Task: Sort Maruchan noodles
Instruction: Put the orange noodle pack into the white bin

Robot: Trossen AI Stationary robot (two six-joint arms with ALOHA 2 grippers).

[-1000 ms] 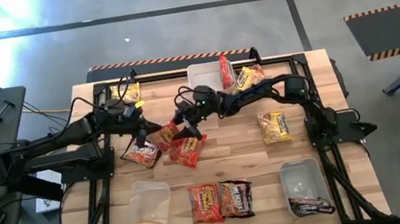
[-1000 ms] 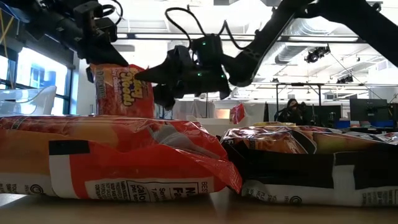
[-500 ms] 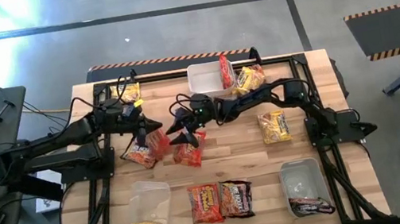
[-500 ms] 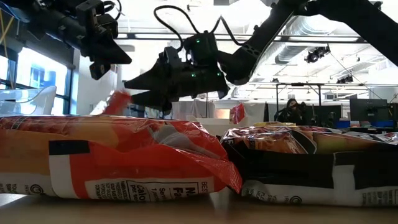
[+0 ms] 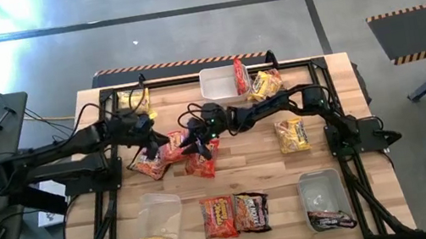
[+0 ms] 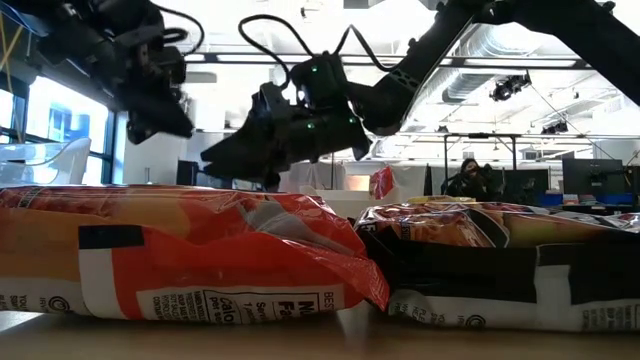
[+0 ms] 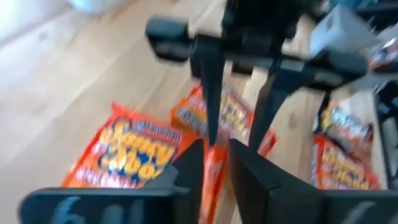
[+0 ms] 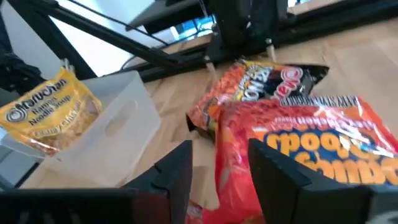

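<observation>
A red-orange noodle packet (image 5: pixel 174 147) lies between my two grippers, left of the table's middle, resting on other packets. My left gripper (image 7: pixel 216 168) is at its left end, opening at an edge. My right gripper (image 8: pixel 221 168) comes from the right and is part shut, one finger on either side of the packet's crinkled edge (image 8: pixel 219 140). Bare table shows between one finger and the wrapper. A dark-and-red packet (image 5: pixel 149 161) and another red-orange one (image 5: pixel 201 162) lie beside it. My left gripper is letting go of a thin edge of the red-orange packet (image 7: pixel 214 183) between its two fingers, slanting down from the table's left. The packet lies low, its body on the neighbouring packets. How far back the edge reaches is hidden by the fingers.
A far clear tub (image 5: pixel 218 82) has a red packet and a yellow one (image 5: pixel 263 84) at its side. A near left tub (image 5: pixel 158 218) holds a yellow packet and a near right tub (image 5: pixel 324 196) a dark one. Loose packets lie at the near middle (image 5: pixel 218 217), the right (image 5: pixel 291 134) and the far left (image 5: pixel 134 99).
The red-orange packet, held upright and clear by my left gripper, has tipped over and sunk onto the packets below. My left gripper has tipped downward with it. My right gripper has come toward it from the right, and its fingers have narrowed around the packet's edge.
</observation>
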